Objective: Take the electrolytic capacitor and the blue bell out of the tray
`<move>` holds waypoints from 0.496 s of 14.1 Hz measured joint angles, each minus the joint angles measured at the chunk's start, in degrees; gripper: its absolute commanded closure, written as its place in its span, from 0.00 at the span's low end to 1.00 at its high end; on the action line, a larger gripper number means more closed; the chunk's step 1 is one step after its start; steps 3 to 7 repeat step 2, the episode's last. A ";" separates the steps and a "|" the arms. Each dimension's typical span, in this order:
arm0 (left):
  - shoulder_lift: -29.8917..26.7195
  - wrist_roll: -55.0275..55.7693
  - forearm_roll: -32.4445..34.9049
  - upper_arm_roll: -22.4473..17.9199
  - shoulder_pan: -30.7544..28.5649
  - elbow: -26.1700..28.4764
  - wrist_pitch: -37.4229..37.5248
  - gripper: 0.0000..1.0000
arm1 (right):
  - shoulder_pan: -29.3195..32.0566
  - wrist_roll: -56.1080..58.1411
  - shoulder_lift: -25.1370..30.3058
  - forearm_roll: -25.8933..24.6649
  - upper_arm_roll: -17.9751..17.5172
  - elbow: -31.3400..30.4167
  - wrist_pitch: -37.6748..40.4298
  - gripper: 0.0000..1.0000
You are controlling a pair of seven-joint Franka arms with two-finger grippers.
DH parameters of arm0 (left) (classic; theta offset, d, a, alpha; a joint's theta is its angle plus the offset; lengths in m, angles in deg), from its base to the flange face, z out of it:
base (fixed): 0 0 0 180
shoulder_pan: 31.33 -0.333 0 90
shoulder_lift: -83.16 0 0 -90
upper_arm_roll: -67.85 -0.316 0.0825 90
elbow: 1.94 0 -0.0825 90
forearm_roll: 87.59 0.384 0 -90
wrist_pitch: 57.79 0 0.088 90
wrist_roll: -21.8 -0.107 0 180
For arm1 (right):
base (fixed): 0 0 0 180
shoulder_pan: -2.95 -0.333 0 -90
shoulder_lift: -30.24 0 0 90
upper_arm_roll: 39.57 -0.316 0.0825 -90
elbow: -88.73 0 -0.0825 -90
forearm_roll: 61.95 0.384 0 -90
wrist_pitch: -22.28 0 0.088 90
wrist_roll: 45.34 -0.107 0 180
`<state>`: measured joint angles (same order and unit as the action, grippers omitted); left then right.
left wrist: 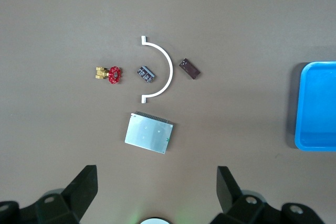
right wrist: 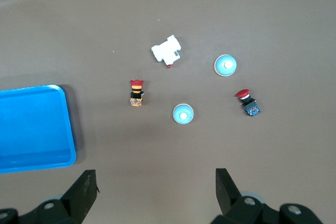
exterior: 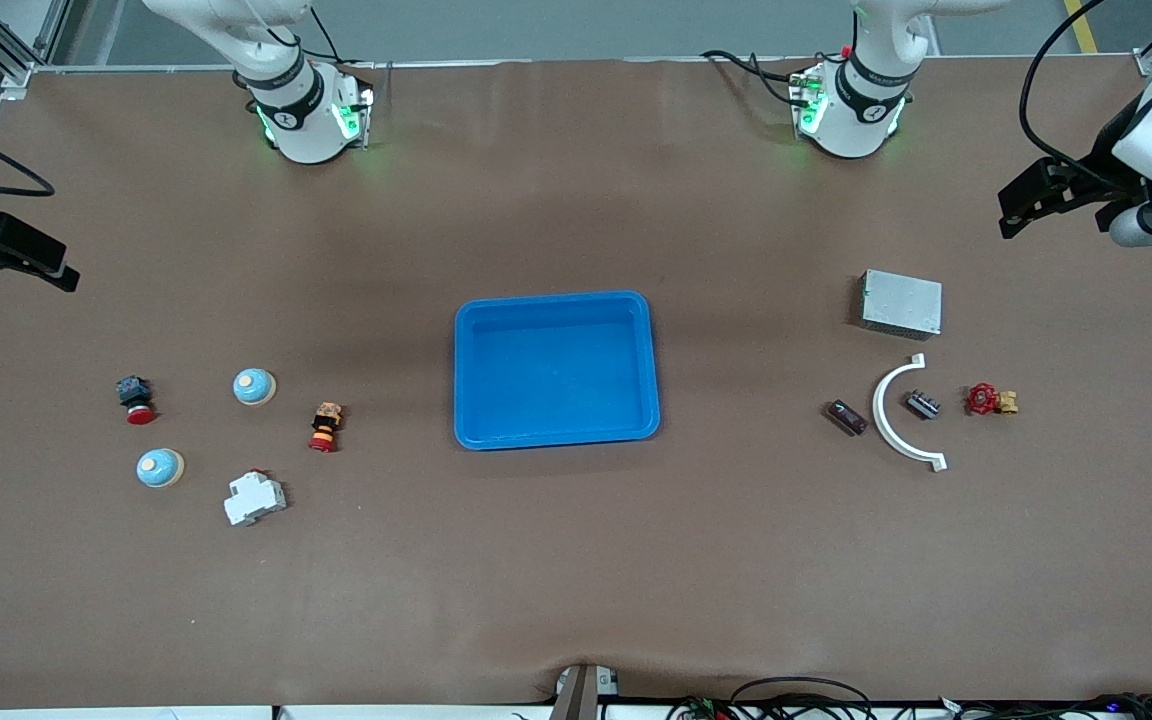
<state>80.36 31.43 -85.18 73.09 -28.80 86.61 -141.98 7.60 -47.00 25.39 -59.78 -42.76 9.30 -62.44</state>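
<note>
Judging the electrolytic capacitor (exterior: 847, 417) light, stiff, best pinched across its short sides, I see it on the counter (exterior: 576, 560) outside the empty tray (exterior: 556, 299), left gripper (left wrist: 156, 177) and right gripper (right wrist: 155, 178) waiting with fingers spread at the counter's ends.

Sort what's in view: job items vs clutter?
Job: electrolytic capacitor, two blue bells, empty blue tray.
Clutter: grey metal box, white curved bracket, ridged grey block, red-handled valve, two red pushbuttons, white breaker.

I saw the tray (exterior: 555, 369) unobstructed, electrolytic capacitor (exterior: 847, 417) just outside white arc (exterior: 898, 415), bells (exterior: 254, 387) spaced apart.
</note>
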 measured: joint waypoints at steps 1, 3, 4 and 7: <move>0.00 0.00 0.00 -0.04 0.00 0.00 0.00 0.00 | 0.00 0.00 0.00 0.00 0.00 0.00 0.00 0.00; 0.00 0.00 0.00 -0.06 0.00 0.00 0.00 0.00 | 0.00 0.00 0.00 0.00 0.00 0.00 0.00 0.00; 0.00 0.00 0.00 -0.06 0.00 0.00 0.00 0.00 | 0.00 0.00 0.00 0.00 0.00 0.00 0.00 0.00; 0.00 0.00 0.00 -0.06 0.00 0.00 0.00 0.00 | 0.00 0.00 0.00 0.00 0.00 0.00 0.00 0.00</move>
